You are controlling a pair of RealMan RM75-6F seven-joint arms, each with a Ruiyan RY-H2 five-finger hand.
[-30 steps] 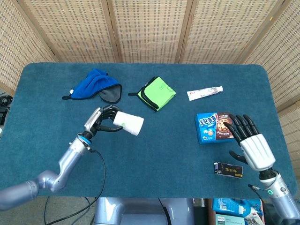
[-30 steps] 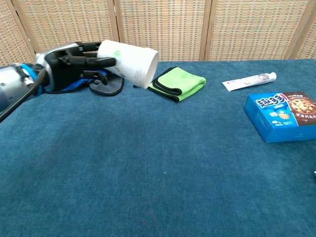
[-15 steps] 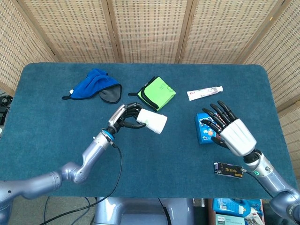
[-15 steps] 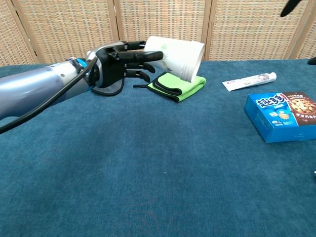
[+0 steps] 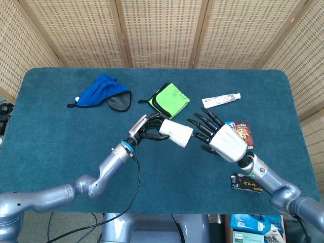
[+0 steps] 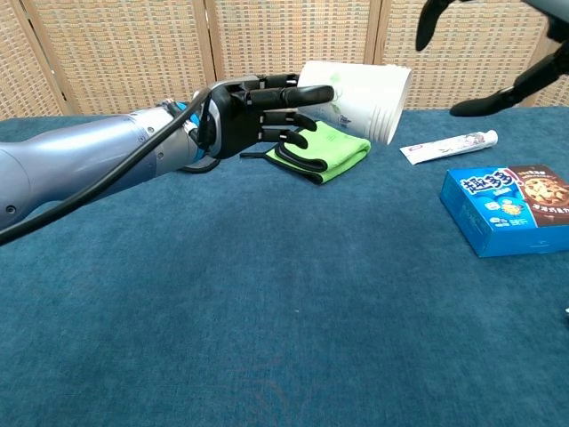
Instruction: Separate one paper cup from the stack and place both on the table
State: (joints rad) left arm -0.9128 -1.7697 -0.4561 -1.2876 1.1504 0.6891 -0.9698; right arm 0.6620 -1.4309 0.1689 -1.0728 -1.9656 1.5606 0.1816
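From the head view, the left hand (image 5: 147,127) grips the white paper cup stack (image 5: 175,133) sideways above the blue felt table (image 5: 50,126), mouth toward the right hand (image 5: 218,137), whose fingers are spread wide and hold nothing. A clumsy grab could crush the rim or drag several cups out.

From the chest view, dark fingers (image 6: 280,95) wrap the cups' base; only the right hand's fingertips (image 6: 484,104) show, apart from the rim.

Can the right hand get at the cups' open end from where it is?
Probably yes. The right hand is open, fingers spread toward the cups, whose open end faces it; the left hand grips only the base end.
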